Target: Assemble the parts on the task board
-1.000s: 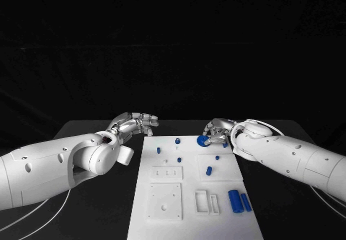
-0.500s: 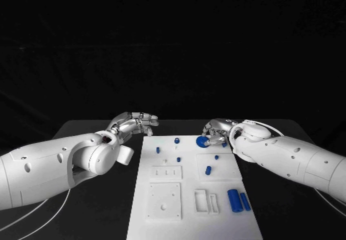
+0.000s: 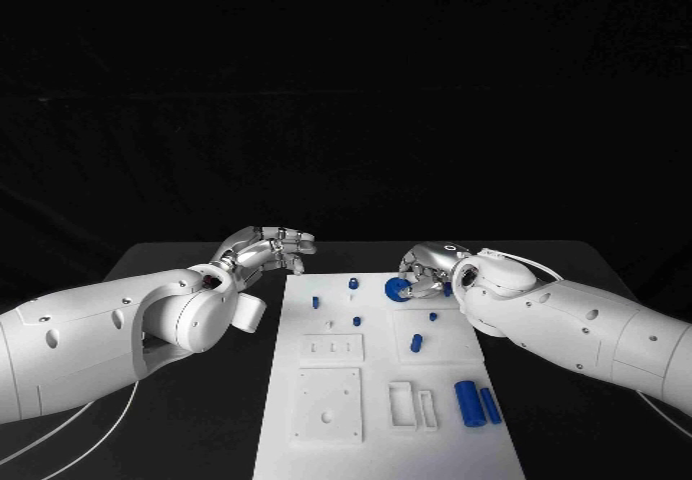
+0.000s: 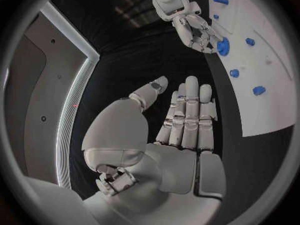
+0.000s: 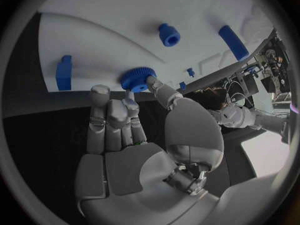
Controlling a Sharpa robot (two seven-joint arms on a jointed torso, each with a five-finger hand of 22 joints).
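Your right hand (image 3: 430, 273) pinches the blue gear (image 3: 398, 289), its far side hidden by fingers, over the task board (image 3: 382, 440); left hand (image 3: 271, 249) hangs empty, fingers apart, beside it.

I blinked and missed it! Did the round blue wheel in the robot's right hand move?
Yes. The blue wheel, held by the right hand, slid a little left, closer to the small blue peg on the white board.
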